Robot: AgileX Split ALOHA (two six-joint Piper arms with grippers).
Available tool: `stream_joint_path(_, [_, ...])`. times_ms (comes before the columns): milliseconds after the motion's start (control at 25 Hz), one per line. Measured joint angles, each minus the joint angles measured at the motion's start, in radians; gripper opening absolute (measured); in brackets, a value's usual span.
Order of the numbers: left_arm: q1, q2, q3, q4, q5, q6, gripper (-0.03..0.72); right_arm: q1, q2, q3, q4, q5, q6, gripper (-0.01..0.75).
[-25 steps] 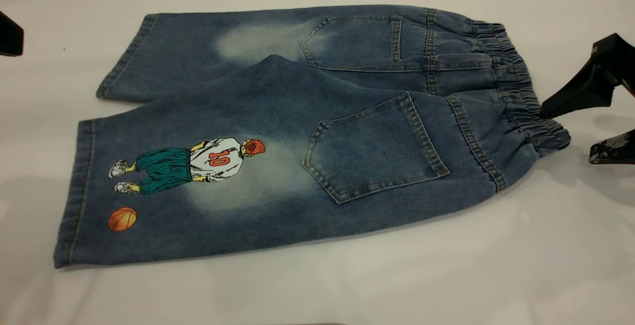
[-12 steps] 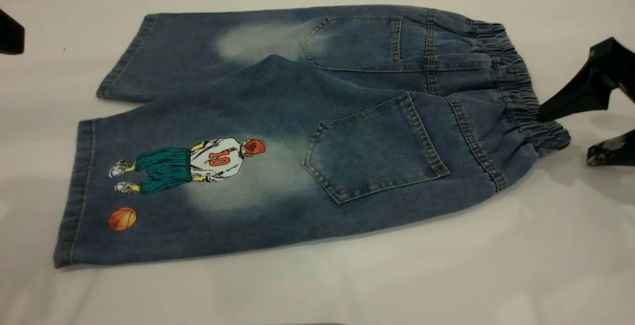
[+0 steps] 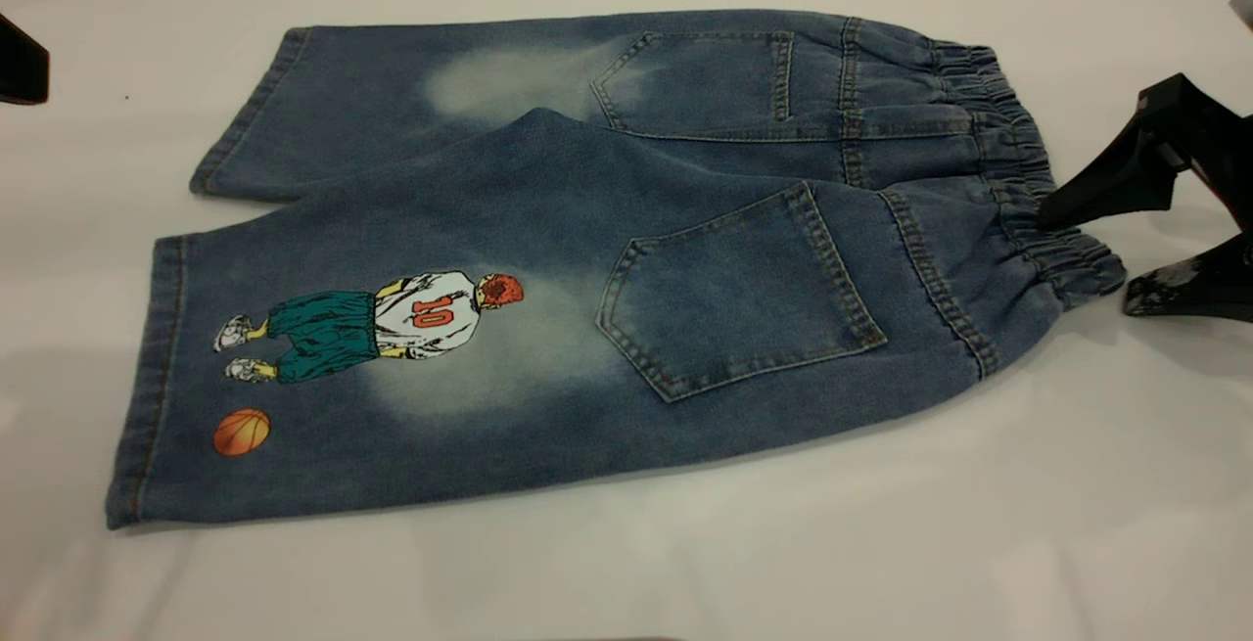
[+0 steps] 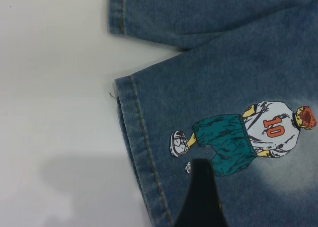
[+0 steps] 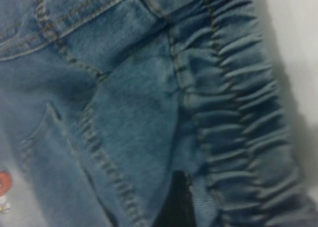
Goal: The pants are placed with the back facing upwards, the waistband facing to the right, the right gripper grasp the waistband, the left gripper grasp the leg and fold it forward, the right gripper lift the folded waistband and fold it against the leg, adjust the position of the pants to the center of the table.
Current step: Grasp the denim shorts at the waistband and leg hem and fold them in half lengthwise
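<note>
The right gripper (image 3: 1082, 254) has slid in to the waistband (image 3: 1018, 181), fingers spread wide, the upper fingertip touching it. The denim shorts (image 3: 587, 259) lie flat on the white desk (image 3: 881, 524), printed leg (image 3: 323, 357) nearest. The left gripper's opening cannot be told.

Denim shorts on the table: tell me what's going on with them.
Faded blue denim shorts lie flat, back pockets up, on the white table, not yet folded. The black right gripper is open at the gathered elastic waistband, one finger above it and the scuffed finger beside it near the tabletop. The left gripper hangs over the leg printed with a basketball player, gripping nothing visible.
</note>
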Motion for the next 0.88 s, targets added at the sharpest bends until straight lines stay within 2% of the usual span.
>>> stream_joint_path(120, [0.000,0.000,0.000,-0.001,-0.002,0.002,0.517,0.000,0.018,-0.003,0.001,0.032,-0.001,0.577])
stream_joint_path(240, [0.000,0.000,0.000,-0.001,-0.007,0.002,0.517,0.000,0.032,-0.010,0.002,0.043,-0.001,0.517])
stream_joint_path(320, [0.000,0.000,0.000,-0.001,-0.007,0.002,0.517,0.000,0.039,-0.010,0.002,0.039,-0.001,0.424])
stream_joint_path(480, [0.000,0.000,0.000,-0.001,-0.007,0.002,0.517,0.000,0.048,-0.010,0.002,0.032,-0.001,0.166])
stream_joint_path(560, [0.000,0.001,0.000,-0.001,-0.002,0.002,0.517,0.000,0.049,-0.010,0.002,0.040,-0.003,0.068])
stream_joint_path(640, [0.000,0.009,0.000,-0.001,0.026,0.002,0.517,0.000,0.049,-0.010,0.001,0.051,-0.004,0.040])
stream_joint_path(880, [0.000,0.145,0.000,0.000,0.160,0.000,0.517,0.000,0.049,-0.010,-0.009,0.080,-0.004,0.037])
